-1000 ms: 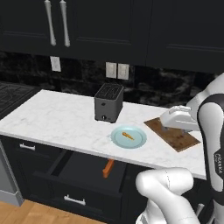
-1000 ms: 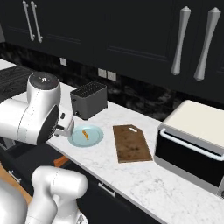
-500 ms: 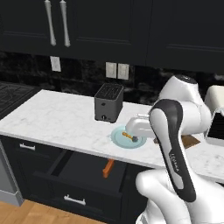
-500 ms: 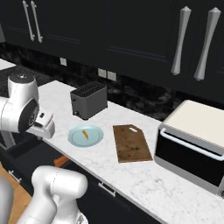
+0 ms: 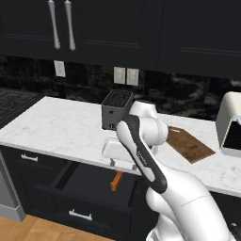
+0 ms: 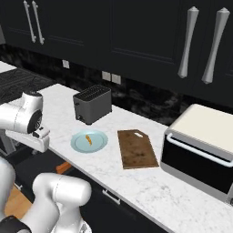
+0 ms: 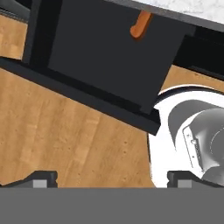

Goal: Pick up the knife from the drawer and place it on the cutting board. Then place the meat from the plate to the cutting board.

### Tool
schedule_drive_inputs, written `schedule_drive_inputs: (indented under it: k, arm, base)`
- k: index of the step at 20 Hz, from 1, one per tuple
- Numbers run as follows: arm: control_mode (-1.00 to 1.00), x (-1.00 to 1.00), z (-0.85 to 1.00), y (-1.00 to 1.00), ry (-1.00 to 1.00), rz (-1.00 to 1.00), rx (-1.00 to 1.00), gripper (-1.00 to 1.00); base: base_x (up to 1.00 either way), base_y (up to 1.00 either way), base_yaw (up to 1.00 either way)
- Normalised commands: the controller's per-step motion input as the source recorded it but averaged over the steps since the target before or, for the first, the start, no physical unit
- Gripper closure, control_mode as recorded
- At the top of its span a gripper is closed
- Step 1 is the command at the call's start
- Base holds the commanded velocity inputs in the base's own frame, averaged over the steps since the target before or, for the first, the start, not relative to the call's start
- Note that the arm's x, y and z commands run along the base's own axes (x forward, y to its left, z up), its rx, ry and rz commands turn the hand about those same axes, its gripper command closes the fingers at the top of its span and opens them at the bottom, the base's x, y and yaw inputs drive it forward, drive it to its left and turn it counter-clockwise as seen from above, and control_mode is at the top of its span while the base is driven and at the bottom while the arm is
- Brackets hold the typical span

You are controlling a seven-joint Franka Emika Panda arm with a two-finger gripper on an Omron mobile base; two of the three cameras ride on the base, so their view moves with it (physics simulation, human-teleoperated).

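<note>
Knife [image 7: 141,24] lies in the open drawer [image 7: 109,57], near its counter-side edge, reddish-brown handle showing, blade hidden. Judged light, rigid, thin; handle is the sensible grasp site, taken across its width. Gripper [image 7: 111,178] hovers above the drawer, fingers spread wide, empty. Cutting board [image 6: 136,148] bare; meat [image 6: 88,139] on plate [image 6: 98,146]. No legible labels or writing.

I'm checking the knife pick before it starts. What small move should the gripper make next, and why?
Probably bring the gripper toward the knife and lower it into the open drawer. The jaws stand wide open and hold nothing, while the knife's reddish-brown handle lies at the drawer's far end near the counter edge, well off the fingertips' line. The cutting board is bare and the meat sits on the plate.
</note>
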Motion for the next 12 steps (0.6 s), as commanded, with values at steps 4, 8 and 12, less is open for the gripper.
schedule_drive_inputs:
  k: [4, 8, 12]
  arm:
    - [-1.00, 0.18, -0.69, 0.57, 0.12, 0.00, -0.06, -1.00]
    - [-1.00, 0.05, -0.58, 0.50, 0.00, 0.00, -0.20, -1.00]
    - [-1.00, 0.03, -0.40, 0.04, 0.00, 0.00, -0.01, -1.00]
  base:
    - [0.00, 0.00, 0.00]
    - [0.00, 0.00, 0.00]
    - [0.00, 0.00, 0.00]
